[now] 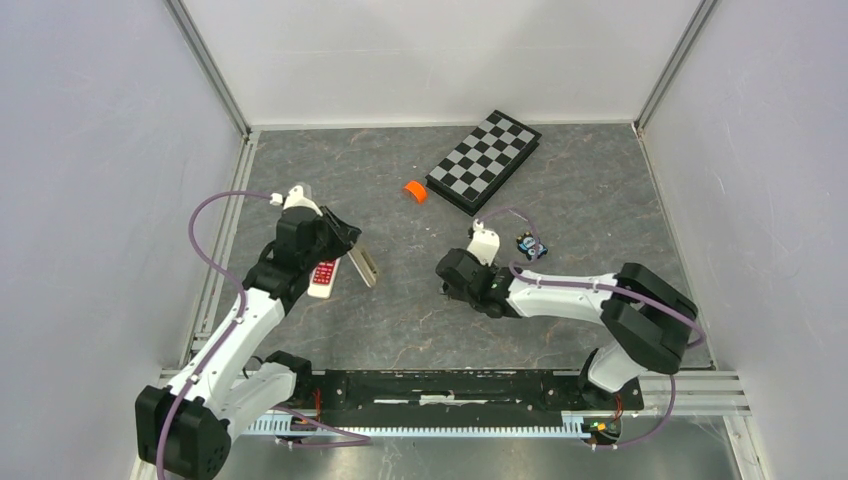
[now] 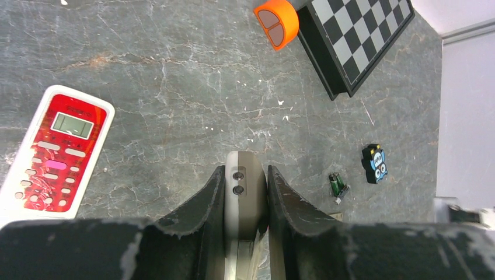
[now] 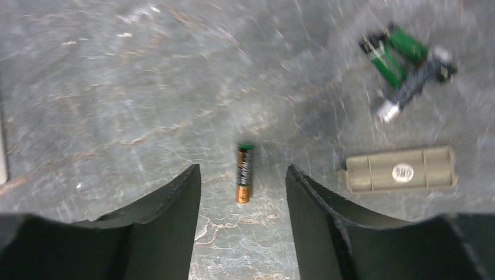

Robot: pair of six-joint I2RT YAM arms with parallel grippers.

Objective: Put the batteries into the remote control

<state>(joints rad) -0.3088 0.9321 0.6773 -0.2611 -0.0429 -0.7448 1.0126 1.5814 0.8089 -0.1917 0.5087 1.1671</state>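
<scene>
My left gripper (image 2: 246,175) is shut on a grey remote control (image 2: 245,189), whose rounded end with two small holes sticks out past the fingertips; in the top view it hangs at the left (image 1: 363,267). My right gripper (image 3: 243,174) is open just above the table. One copper-and-black battery (image 3: 244,172) lies loose on the surface between its fingertips, touching neither finger. Further green batteries (image 3: 397,55) lie in a small heap at the upper right of the right wrist view, and in the left wrist view they show as a green cluster (image 2: 337,185).
A beige battery cover (image 3: 400,170) lies right of the right fingers. A red-and-white remote (image 2: 55,154) rests on the table by the left gripper. A chessboard (image 1: 485,160), an orange roll (image 1: 415,190) and a blue-and-black gadget (image 1: 531,246) sit farther back.
</scene>
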